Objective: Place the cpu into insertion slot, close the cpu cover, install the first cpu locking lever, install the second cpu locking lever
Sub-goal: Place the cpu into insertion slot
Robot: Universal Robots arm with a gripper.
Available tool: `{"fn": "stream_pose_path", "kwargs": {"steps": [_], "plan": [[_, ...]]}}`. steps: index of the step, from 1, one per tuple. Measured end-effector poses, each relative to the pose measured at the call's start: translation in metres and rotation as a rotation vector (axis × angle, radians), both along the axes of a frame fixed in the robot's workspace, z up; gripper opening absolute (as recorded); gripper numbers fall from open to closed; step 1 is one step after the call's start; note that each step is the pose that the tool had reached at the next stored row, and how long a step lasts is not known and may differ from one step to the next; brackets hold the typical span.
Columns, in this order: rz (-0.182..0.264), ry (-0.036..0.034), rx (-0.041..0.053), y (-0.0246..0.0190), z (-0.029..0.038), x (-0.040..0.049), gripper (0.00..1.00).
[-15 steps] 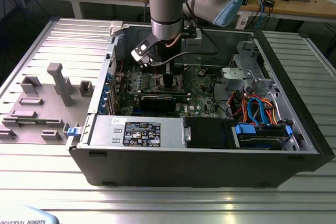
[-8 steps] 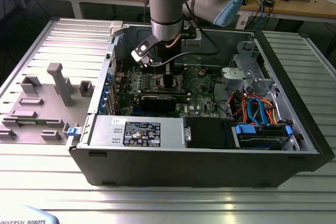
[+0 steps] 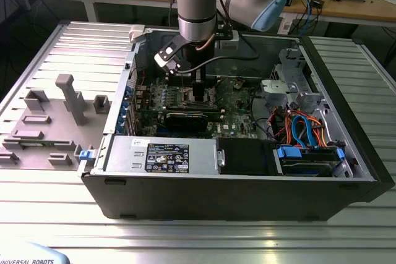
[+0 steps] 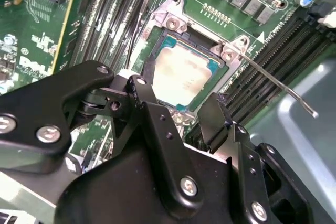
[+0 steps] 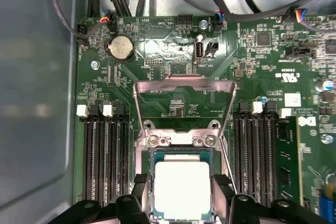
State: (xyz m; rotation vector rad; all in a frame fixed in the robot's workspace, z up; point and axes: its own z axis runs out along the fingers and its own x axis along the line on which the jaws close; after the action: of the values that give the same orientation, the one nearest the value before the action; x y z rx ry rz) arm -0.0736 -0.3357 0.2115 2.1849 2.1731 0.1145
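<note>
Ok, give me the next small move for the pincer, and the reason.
Probably raise the pincer straight up, clear of the socket: the cpu already lies flat in the insertion slot, the pincer straddles it, and the cpu cover stands open beyond, not yet closed.

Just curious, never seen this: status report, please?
Black gripper low over socket. Silver-grey square cpu seated in silver-rimmed insertion slot. Thin silver cpu cover frame flipped open. Thin metal lever sticking out free.
</note>
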Motion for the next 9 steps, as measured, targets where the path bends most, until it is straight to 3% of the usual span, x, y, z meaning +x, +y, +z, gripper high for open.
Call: {"fn": "stream_pose_path", "kwargs": {"steps": [5, 9], "plan": [[0.0, 0.0004, -0.0003, -0.0001, 0.0001, 0.0, 0.6], [-0.001, 0.0005, -0.0004, -0.0001, -0.0036, -0.0004, 0.6]]}}
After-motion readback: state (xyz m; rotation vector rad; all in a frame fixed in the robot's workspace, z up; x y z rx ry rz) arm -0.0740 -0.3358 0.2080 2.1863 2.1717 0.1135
